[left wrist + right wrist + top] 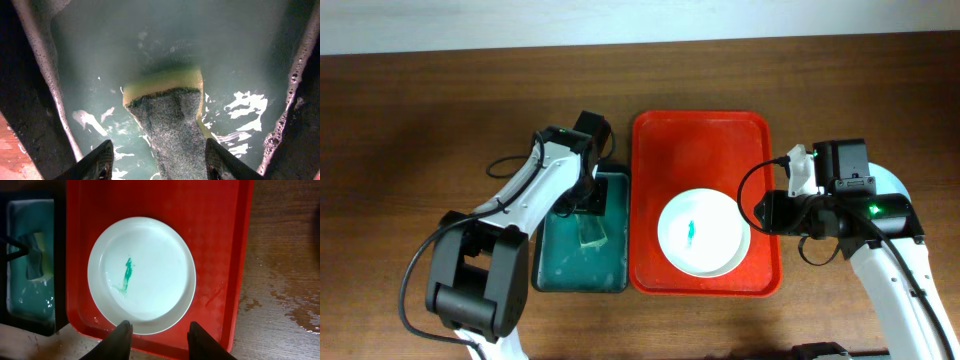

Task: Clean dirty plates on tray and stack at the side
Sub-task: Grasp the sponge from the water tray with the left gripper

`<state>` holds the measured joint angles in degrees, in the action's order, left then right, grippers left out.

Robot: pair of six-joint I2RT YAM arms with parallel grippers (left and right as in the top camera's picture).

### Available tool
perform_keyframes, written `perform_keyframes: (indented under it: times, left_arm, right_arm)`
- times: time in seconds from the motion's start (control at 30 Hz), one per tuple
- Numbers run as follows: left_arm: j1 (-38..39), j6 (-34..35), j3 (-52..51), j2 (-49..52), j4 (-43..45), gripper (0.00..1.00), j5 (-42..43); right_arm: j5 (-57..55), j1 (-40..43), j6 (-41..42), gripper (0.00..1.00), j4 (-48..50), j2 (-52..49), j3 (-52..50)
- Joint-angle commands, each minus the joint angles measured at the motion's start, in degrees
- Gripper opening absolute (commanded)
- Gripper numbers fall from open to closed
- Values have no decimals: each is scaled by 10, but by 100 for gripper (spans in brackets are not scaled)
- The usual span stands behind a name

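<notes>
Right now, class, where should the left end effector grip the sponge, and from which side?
Grip the sponge across its narrow width, coming from above. It sits in the soapy teal basin, and the open left end effector straddles its two long edges.

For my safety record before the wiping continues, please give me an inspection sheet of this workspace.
Surface: wood table, wet patches right of tray.
Job's things: one smeared plate on tray; pale round edge, maybe a plate, far right.
Cleaning things: basin with foamy water and sponge.
Grippers: left gripper open astride sponge; right gripper part open, well above tray's right side.
Cables: black loops, left and right.
Surroundings: pale wall.
</notes>
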<state>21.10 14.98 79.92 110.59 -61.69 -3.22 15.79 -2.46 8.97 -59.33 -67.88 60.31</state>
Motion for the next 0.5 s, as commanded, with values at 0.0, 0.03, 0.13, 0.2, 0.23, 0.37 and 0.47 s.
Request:
perform_keyframes:
  times: [0.0, 0.03, 0.13, 0.2, 0.23, 0.37, 0.47]
  left_arm:
    - [-3, 1, -16, 5, -7, 45, 42]
    - [-2, 14, -27, 7, -3, 43, 50]
    - [-1, 68, -76, 16, 31, 31, 52]
    - [0, 75, -102, 25, 67, 6, 54]
    - [0, 75, -105, 27, 77, 0, 54]
    - [0, 66, -91, 25, 84, 0, 54]
    - [0, 10, -45, 23, 50, 0, 53]
  right_arm:
    - [3, -2, -2, 38, -1, -2, 3]
    - [3, -2, -2, 38, -1, -2, 3]
    - [3, -2, -2, 38, -1, -2, 3]
    - [3, -2, -2, 38, -1, -2, 3]
    - [2, -2, -2, 38, -1, -2, 3]
    - [1, -2, -2, 38, -1, -2, 3]
    - [-15, -2, -2, 39, 0, -2, 3]
